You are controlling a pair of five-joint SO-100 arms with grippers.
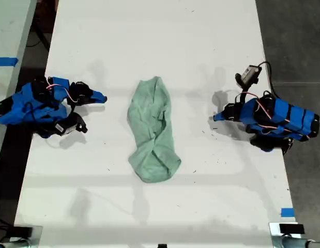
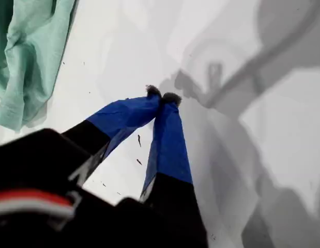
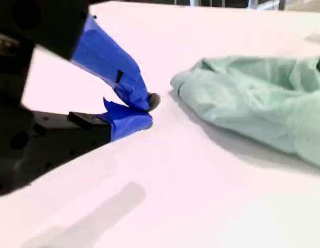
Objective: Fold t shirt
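The pale mint-green t shirt (image 1: pixel 152 129) lies wrinkled and elongated in the middle of the white table (image 1: pixel 149 31), bunched wider at its near end. My first gripper (image 1: pixel 215 118) rests on the exterior view's right, pointing at the shirt and a short way from it. It is shut and holds nothing (image 2: pixel 162 95); the shirt (image 2: pixel 30 51) lies off to one side. On the exterior view's left, my second gripper (image 1: pixel 103 97) sits low on the table, shut and holding nothing (image 3: pixel 147 108). The shirt (image 3: pixel 253 103) lies just beyond its tips without touching them.
A blue tape mark (image 1: pixel 287 212) sits near the table's front corner on the exterior view's right. Dark floor (image 1: pixel 294 41) runs along that side. Another pale surface with blue tape (image 1: pixel 4 62) borders the exterior view's left.
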